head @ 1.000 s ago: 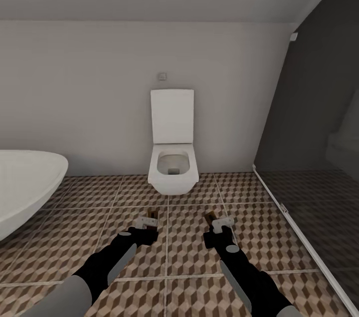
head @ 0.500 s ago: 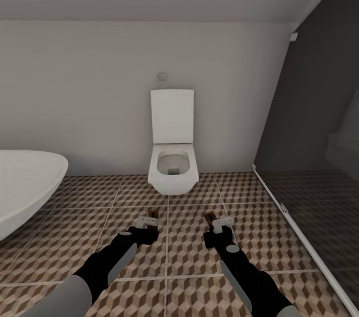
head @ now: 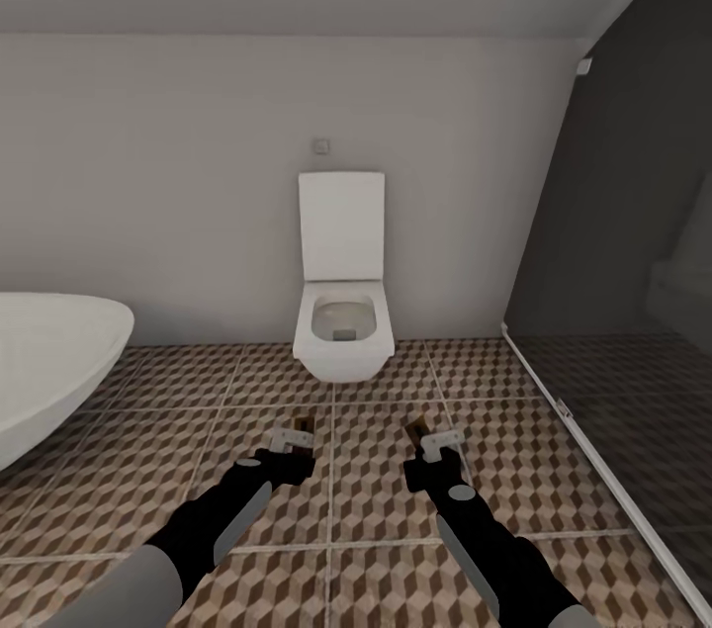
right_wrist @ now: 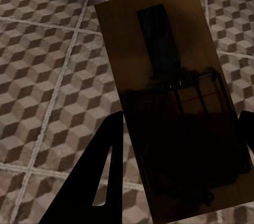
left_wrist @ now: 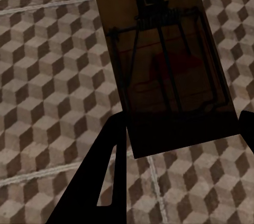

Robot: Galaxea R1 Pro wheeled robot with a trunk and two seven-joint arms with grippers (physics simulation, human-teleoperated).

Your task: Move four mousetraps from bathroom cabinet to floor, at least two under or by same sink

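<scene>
I hold two mousetraps above the bathroom floor [head: 376,499]. My left gripper [head: 299,434] is shut on one mousetrap [left_wrist: 164,60], a tan board with a black wire bar and a red mark; its edge shows at the fingertips as a brown sliver [head: 305,426]. The other mousetrap [right_wrist: 169,97] sits in my right gripper [head: 427,438], which is shut on it; its brown edge [head: 416,430] pokes forward. Both black arms reach out low in front of me, side by side. The cabinet and the bathroom sink are out of view.
A white wall-hung toilet [head: 342,302] with its lid up stands straight ahead against the pale wall. A white oval bathtub [head: 49,361] lies at the left. At the right a dark glass shower screen [head: 613,312] rises from a white floor rail.
The head view has shifted slightly, so the camera moved a little. Both arms and the mousetraps stay as they were.
</scene>
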